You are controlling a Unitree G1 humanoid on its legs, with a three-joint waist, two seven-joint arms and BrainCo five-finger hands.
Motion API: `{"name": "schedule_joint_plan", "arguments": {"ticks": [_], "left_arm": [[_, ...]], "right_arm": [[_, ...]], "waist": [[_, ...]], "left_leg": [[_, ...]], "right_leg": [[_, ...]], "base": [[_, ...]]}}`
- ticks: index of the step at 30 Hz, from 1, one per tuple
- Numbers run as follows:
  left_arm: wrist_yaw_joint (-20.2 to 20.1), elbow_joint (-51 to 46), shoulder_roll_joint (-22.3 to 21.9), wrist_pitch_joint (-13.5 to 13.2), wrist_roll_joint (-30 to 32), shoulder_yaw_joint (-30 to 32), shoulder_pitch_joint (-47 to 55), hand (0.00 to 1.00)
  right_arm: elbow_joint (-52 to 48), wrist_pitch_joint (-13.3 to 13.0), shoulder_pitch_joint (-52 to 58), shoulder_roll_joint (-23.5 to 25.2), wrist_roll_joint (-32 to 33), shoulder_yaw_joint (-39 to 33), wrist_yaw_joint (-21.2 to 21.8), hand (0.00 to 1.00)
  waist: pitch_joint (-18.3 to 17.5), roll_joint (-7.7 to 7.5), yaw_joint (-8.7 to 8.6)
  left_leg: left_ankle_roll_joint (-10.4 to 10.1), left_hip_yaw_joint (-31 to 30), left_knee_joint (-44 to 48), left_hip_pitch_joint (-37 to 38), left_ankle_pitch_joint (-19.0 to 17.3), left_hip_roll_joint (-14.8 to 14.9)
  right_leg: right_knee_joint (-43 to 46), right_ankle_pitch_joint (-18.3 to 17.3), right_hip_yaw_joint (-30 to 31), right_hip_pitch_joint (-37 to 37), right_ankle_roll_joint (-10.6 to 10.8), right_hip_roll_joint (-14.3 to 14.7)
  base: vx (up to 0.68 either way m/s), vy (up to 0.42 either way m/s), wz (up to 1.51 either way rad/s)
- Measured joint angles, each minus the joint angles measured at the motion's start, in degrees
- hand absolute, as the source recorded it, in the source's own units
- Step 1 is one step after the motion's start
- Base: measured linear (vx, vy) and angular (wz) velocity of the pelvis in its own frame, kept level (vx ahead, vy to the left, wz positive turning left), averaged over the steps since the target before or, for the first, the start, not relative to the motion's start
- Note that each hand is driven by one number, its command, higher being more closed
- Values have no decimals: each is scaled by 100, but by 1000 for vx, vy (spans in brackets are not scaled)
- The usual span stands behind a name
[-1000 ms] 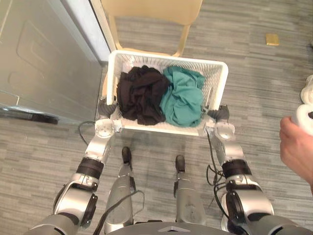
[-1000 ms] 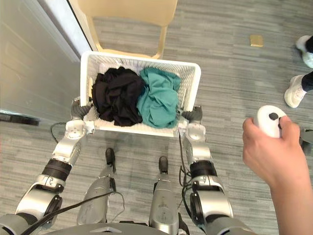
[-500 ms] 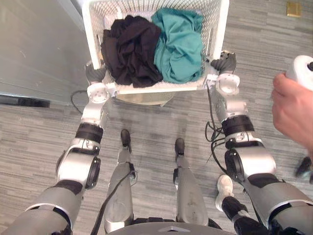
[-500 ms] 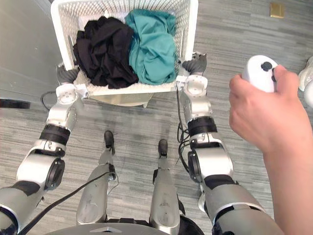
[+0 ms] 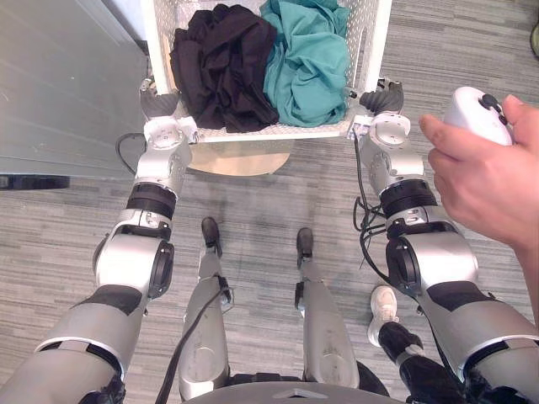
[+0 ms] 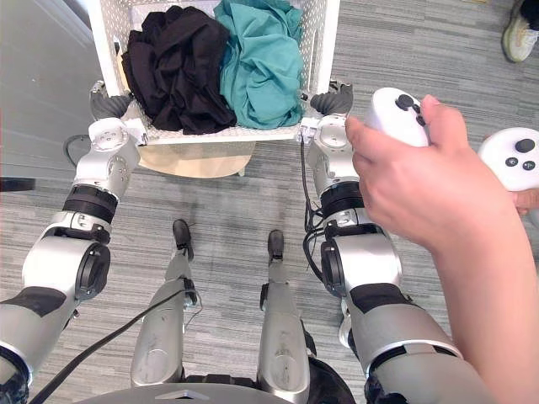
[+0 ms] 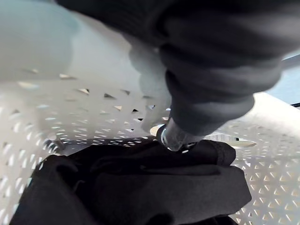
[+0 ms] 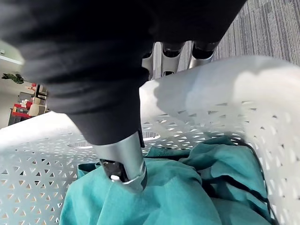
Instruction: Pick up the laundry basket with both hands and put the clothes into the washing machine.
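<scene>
The white laundry basket [image 5: 278, 132] is gripped at its near corners, at the far middle of the scene. The left hand [image 5: 157, 103] and the right hand [image 5: 381, 98] are curled over its side rims, thumbs inside. Black clothes [image 5: 221, 63] and teal clothes [image 5: 308, 59] are heaped in it. A person's hand [image 5: 484, 172] with a white controller [image 5: 472, 105] is seen at the right.

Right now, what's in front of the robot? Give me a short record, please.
carried: white laundry basket, held at both side rims
left hand: clamped on the left rim
right hand: clamped on the right rim
contents: black clothes left, teal clothes right
below: tan chair seat
bystander: person's hand holding a white controller
</scene>
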Motion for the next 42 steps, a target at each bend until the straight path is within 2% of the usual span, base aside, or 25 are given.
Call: {"name": "schedule_joint_plan", "arguments": {"ticks": [4,7,12,18,23,26,31,38,42], "left_arm": [[43,-9,17,-71,-8,274,-225,0],[216,-13,9,-102,-23,421,-414,0],[397,-16,6,-116,68,538,-445,0],[739,-85,-10,-88,329,549,-443,0],[1086,-989,-81,-76,746,544,-171,0],[1062,-1269,-505,-72,774,436,-14,0],[1045,-1417,-1156,-80,861,-47,83,0],[1051,-2091,-1241,-101,861,-171,652,0],[1058,-2769,-1287,-117,1041,-389,1079,0]], "right_arm": [[20,-7,-23,-6,153,147,8,0],[224,10,-24,11,202,320,42,0],[249,19,-25,96,212,604,232,0],[137,18,-33,86,341,854,233,0],[-283,6,-55,-30,671,1052,219,0],[-646,-103,-176,213,901,1361,255,0],[-766,-186,-359,604,1008,1392,324,0],[-802,-172,-187,572,1082,1181,236,0],[-1482,-196,478,440,1042,1010,240,0]], "waist": [[0,0,36],[0,0,34],[0,0,-2],[0,0,-32],[0,0,-50],[0,0,-30],[0,1,-24],[4,8,-7],[6,13,30]], "left_leg": [[-56,57,-59,-2,42,40],[-66,80,-55,-2,51,65],[-74,95,-53,1,58,74],[-91,96,-50,50,69,87],[-91,80,-29,139,69,88],[-93,61,-25,274,61,88],[-83,-80,-26,300,72,86],[-83,-165,-30,509,76,77],[-93,-196,-37,673,65,64]], "right_leg": [[0,18,-30,-60,-24,40],[0,31,-35,-70,-41,51],[2,46,-43,-83,-46,72],[55,57,-67,-75,-54,96],[83,57,-73,3,-54,125],[66,56,-84,145,-58,129],[35,83,-175,211,-94,131],[38,79,-285,469,-92,120],[36,45,-323,653,-92,106]], "base": [[-45,-25,-7],[-21,-16,-2],[-7,-11,-2],[-2,-12,-1],[-24,-35,1],[-46,-37,1],[-58,-33,3],[-34,-33,8],[-43,-40,6]]}}
